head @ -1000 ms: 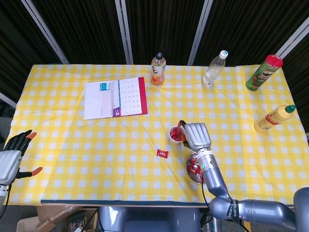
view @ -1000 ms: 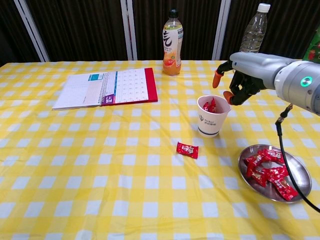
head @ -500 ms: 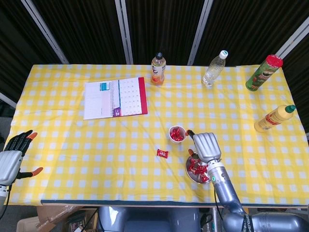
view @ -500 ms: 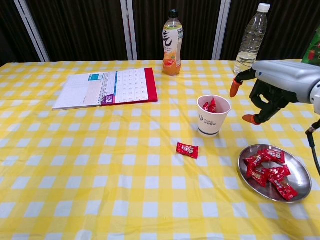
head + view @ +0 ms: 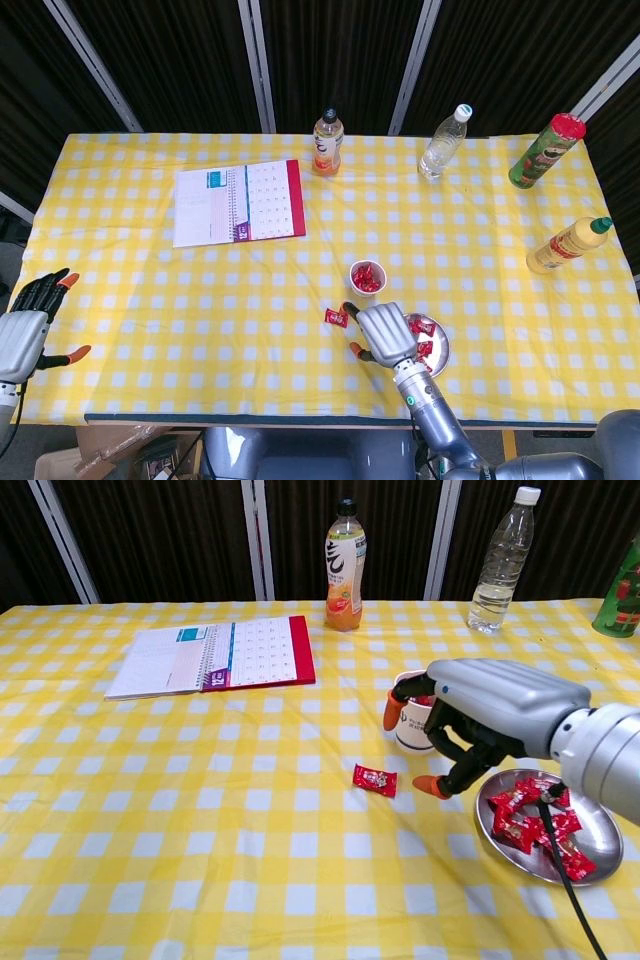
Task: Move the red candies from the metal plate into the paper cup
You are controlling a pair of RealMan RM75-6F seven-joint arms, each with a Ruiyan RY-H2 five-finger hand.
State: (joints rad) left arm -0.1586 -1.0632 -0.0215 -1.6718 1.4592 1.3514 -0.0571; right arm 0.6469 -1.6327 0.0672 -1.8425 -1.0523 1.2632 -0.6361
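The white paper cup (image 5: pixel 367 277) (image 5: pixel 412 726) holds a few red candies. Right of it the metal plate (image 5: pixel 437 345) (image 5: pixel 592 825) carries several more red candies (image 5: pixel 530 819). One stray red candy (image 5: pixel 337 318) (image 5: pixel 375 779) lies on the cloth, left of the plate. My right hand (image 5: pixel 381 333) (image 5: pixel 470 720) hovers open just right of that stray candy, in front of the cup, with its orange fingertips (image 5: pixel 432 785) spread and nothing held. It hides part of the plate in the head view. My left hand (image 5: pixel 25 322) stays open at the table's left edge.
A calendar notebook (image 5: pixel 239 201) (image 5: pixel 214 655) lies at the back left. An orange drink bottle (image 5: pixel 327 141) (image 5: pixel 343 568), a clear water bottle (image 5: pixel 443 142) (image 5: pixel 497 562), a green can (image 5: pixel 545 151) and a yellow squeeze bottle (image 5: pixel 567 245) stand along the back and right side.
My right hand has swung from above the cup, past the plate, down and left to just beside the stray candy. The left hand has not moved.
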